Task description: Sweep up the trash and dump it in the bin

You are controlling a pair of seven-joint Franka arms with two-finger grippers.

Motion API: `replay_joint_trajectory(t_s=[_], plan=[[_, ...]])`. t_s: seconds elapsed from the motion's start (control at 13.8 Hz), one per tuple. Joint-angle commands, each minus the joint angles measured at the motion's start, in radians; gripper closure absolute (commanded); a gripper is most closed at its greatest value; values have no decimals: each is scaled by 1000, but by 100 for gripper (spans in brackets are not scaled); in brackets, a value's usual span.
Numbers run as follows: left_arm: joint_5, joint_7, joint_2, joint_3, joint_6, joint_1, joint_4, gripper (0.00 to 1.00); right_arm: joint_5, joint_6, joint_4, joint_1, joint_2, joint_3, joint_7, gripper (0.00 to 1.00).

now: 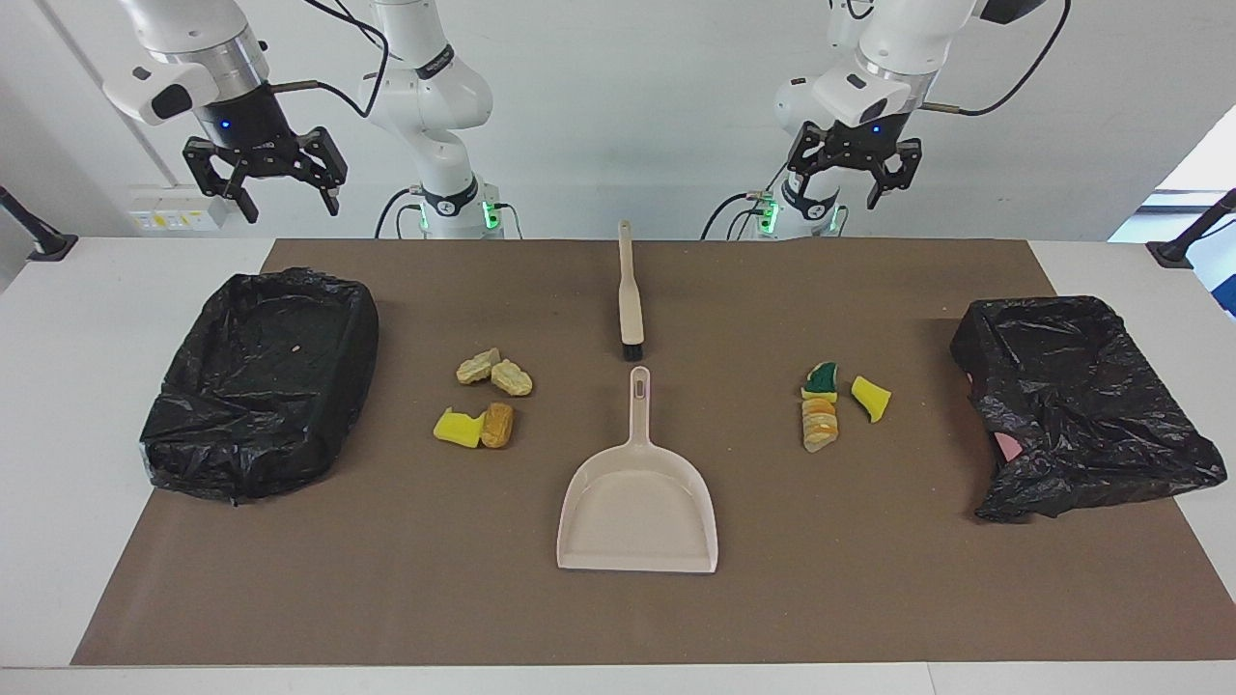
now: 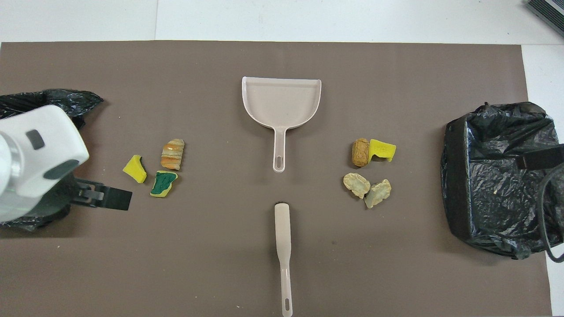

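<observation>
White desk [image 1: 58,405] carries a brown mat [image 1: 869,598]. On the mat: dustpan [image 1: 637,507] mid-desk, brush [image 1: 629,294] toward the robots' edge, sponge scraps [image 1: 483,401] in two clusters, one bag-lined bin [image 1: 261,381] near each end.

- Robotics lab, not a home or shop
- 2 white Franka arms [image 1: 425,87] bolted at the surface's edge w/ green status lights, cables trailing
- Plain white wall [image 1: 618,116], power outlet strip [image 1: 174,220]
- White surface [image 1: 58,386] w/ brown mat [image 1: 618,618]; props laid out symmetrically, staged-test style
- Black clamp mounts [image 1: 39,236] at both ends of the surface
</observation>
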Motion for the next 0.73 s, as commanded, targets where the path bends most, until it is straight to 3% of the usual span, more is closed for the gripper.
replay_joint_trajectory(t_s=[0.0, 0.65], plan=[[-18, -93, -35, -68, 97, -21, -121, 0, 22, -9, 16, -7, 6, 1, -17, 0], [-23, -471, -6, -81, 447, -380, -364, 0, 22, -9, 10, -7, 3, 1, -17, 0]])
